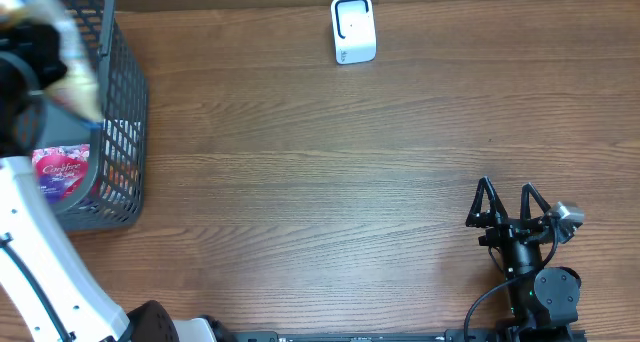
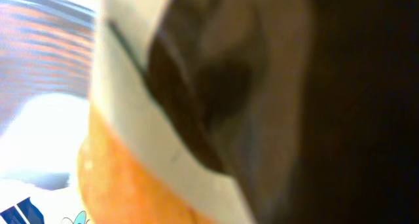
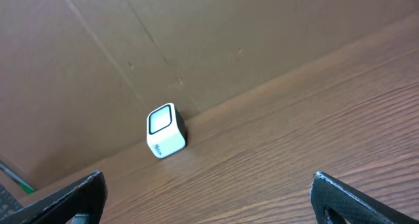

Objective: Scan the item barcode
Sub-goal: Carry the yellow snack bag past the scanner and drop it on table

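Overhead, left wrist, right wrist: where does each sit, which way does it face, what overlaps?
Overhead: above the table, looking straight down; wire basket, barcode scanner, left arm, open right gripper show.
Left wrist: on the left arm, close against a blurred packet; own fingers indiscernible.
Right wrist: on the right arm, facing across the table to the scanner by a cardboard wall; own fingertips at bottom corners.
Shared: scanner, in overhead and right wrist.

Basket (image 1: 130, 112) far left, scanner (image 1: 352, 29) back centre, right tool (image 1: 506, 188) front right
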